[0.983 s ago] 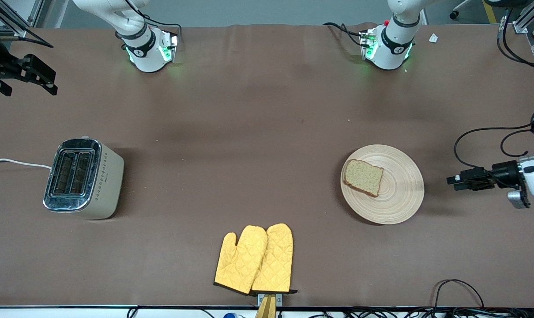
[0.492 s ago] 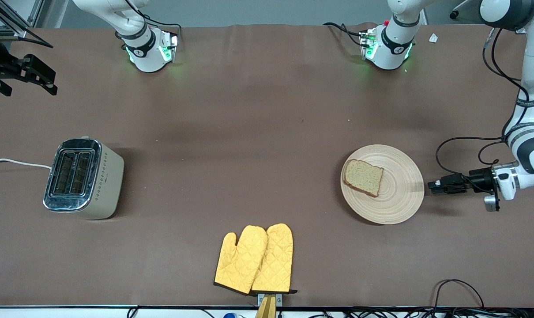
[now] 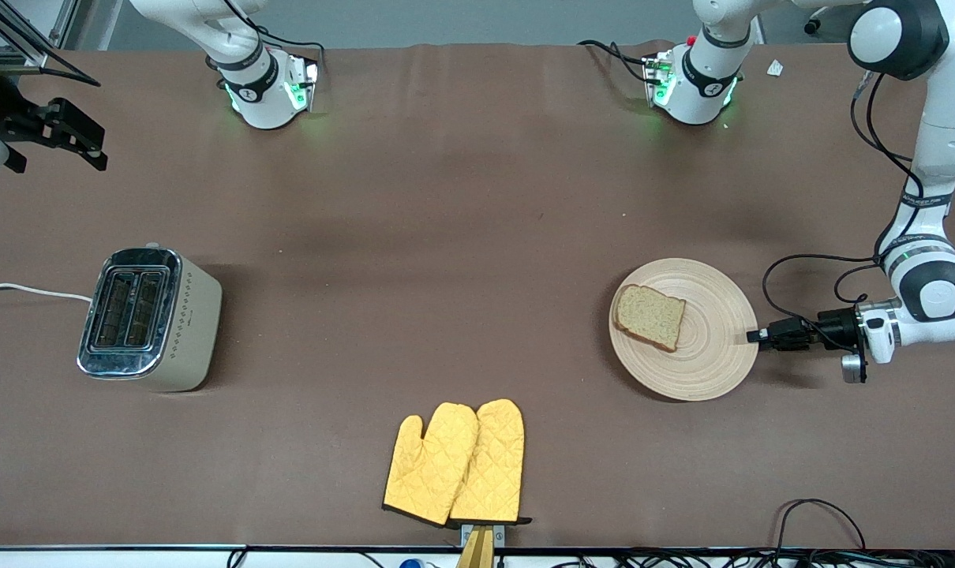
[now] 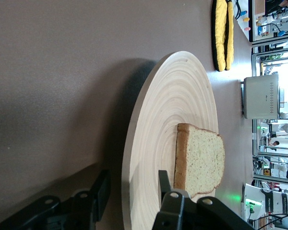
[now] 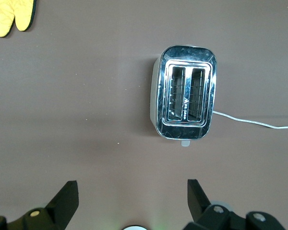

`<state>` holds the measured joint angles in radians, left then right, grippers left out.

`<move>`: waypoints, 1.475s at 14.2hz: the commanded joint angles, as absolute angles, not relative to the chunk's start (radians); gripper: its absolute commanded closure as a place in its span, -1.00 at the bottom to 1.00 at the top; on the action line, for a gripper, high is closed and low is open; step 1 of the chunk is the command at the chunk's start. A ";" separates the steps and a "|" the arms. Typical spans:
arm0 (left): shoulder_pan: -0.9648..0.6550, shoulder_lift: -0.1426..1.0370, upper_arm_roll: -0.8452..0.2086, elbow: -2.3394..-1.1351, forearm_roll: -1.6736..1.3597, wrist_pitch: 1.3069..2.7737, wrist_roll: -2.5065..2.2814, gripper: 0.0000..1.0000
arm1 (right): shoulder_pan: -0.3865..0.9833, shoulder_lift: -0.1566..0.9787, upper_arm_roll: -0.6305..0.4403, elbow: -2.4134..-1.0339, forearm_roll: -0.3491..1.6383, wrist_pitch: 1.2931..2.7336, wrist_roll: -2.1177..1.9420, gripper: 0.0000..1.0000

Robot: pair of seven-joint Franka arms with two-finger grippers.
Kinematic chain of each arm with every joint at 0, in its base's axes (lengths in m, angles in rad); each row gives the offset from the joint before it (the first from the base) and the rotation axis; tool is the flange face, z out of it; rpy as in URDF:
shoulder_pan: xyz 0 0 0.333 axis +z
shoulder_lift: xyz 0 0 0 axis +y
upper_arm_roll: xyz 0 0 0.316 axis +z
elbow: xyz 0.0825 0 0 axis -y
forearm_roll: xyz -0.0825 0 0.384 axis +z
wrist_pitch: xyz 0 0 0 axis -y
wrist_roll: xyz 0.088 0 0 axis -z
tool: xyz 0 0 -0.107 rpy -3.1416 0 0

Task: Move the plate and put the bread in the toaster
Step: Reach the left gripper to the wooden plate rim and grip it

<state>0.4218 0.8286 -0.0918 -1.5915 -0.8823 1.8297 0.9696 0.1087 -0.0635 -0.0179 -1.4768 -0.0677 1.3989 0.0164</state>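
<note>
Plate: round, pale wood with ring grooves, flat on the brown worktop toward the left arm's end.
Bread: one speckled slice with a darker crust, lying on the plate, off centre on the part toward the toaster.
Toaster: cream body with a shiny two-slot top, standing at the right arm's end of the worktop, well apart from the plate; both slots empty; white cord trailing off the worktop's edge.
Left end effector: low and level at the plate's rim on the side away from the toaster; in the left wrist view fingers straddling the rim, one above the plate and one beneath, part-way spread, not visibly clamped on the wood.
Right end effector: up in the air above the worktop near the toaster, fingers spread wide, nothing between them; arm waiting.
Oven mitts: yellow quilted pair, side by side on the worktop, nearer to the front camera than plate and toaster, roughly between the two.
</note>
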 commanded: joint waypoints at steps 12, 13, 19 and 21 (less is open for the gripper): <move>0.431 0.838 -0.143 -1.575 -0.899 1.821 1.025 0.99 | 0.077 -0.054 -0.017 -1.499 -0.021 1.393 0.031 -1.00; 0.433 0.835 -0.159 -1.575 -0.902 1.821 1.017 0.99 | 0.078 -0.054 -0.015 -1.497 -0.020 1.393 0.032 -1.00; 0.437 0.813 -0.291 -1.577 -0.951 1.810 0.942 1.00 | 0.083 -0.048 -0.012 -1.506 -0.015 1.411 0.032 -1.00; 0.428 0.811 -0.322 -1.591 -0.983 1.821 0.933 1.00 | 0.097 -0.031 -0.012 -1.506 -0.012 1.417 0.032 -1.00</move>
<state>0.4215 0.8361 -0.2900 -1.5688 -0.9348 1.8330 0.9460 0.0909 -0.0395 -0.0198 -1.4946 -0.0217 1.4032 0.0188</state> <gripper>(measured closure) 0.903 0.000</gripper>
